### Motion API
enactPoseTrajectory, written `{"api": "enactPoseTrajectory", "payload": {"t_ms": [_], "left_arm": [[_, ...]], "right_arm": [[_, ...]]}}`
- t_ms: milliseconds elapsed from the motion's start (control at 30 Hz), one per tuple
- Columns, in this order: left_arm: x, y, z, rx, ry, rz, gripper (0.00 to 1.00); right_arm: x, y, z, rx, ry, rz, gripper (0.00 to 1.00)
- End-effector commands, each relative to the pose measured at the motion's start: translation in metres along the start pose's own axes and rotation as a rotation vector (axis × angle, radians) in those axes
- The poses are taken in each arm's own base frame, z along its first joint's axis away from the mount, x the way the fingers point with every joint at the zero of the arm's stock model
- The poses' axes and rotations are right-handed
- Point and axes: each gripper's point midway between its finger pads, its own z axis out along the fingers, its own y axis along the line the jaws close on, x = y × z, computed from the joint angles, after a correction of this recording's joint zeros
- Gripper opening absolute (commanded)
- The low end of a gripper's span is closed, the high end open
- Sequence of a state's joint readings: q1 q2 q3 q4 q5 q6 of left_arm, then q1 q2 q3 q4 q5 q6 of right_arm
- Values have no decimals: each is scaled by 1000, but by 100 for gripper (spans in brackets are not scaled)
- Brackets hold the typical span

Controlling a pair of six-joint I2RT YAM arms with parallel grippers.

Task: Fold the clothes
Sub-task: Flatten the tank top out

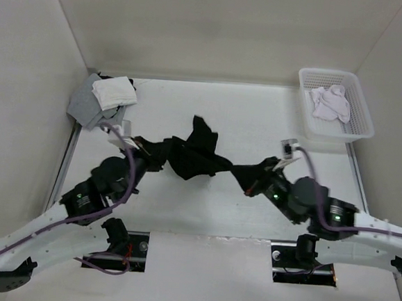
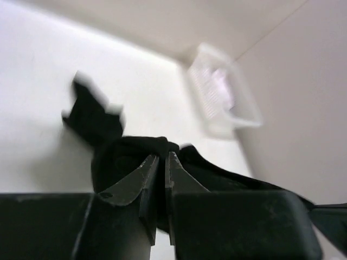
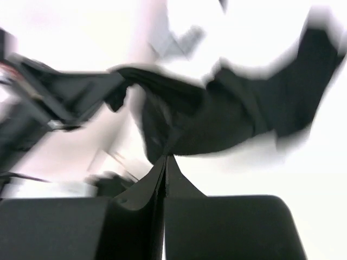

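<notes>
**Garment pinched at both ends**

Top: black garment [image 1: 199, 156] stretched across the table [image 1: 259, 117] between left gripper [image 1: 148, 153] and right gripper [image 1: 253, 181].
Left wrist: jaws nearly shut on fabric.
Right wrist: jaws clamped on an edge.
Likely light, limp; grip hems.

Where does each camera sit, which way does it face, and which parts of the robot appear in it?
Top external: above and behind the arms, looking down at the table; both arms show, left tool and right tool shut on the black garment.
Left wrist: on the left arm, looking past its fingers toward the basket.
Right wrist: on the right arm, looking past its fingers along the garment.
Shared: all show the garment.
</notes>
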State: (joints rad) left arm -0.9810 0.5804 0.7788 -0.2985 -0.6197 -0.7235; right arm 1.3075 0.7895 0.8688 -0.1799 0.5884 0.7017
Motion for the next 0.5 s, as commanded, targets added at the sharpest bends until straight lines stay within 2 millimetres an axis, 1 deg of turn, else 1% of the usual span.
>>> {"api": "enactPoseTrajectory", "payload": {"t_ms": [0,33,133,167,200,233,267,300,367,400,433,467], "left_arm": [[-89,-54,-24,146,-186,7,3],[-94,-63,-26,172,-190,2,3],[-125,-110,-38,293,-222,-36,2],[-141,-129,-48,350,-240,-51,2],[-148,-139,-53,381,-247,-64,2],[-162,-155,-64,438,-262,-95,2],[-172,-165,-72,475,-276,-110,2],[-183,-172,-79,492,-298,-125,2],[-190,-176,-82,492,-320,-136,3],[-192,-179,-83,492,-332,-131,3],[-193,-176,-81,474,-350,-121,4],[-194,-171,-74,424,-383,-98,4]], "right_arm": [[-87,17,-45,15,-154,-141,0],[-97,23,-50,2,-169,-144,0],[-128,53,-65,-50,-207,-157,0],[-139,69,-72,-93,-214,-150,0],[-144,84,-77,-129,-213,-156,0],[-150,99,-84,-171,-213,-164,0],[-158,119,-93,-219,-215,-171,0],[-164,130,-98,-234,-222,-187,0],[-177,140,-105,-214,-251,-228,0],[-183,139,-105,-187,-278,-243,0],[-187,135,-102,-162,-306,-253,0],[-192,127,-98,-125,-344,-260,0]]}}
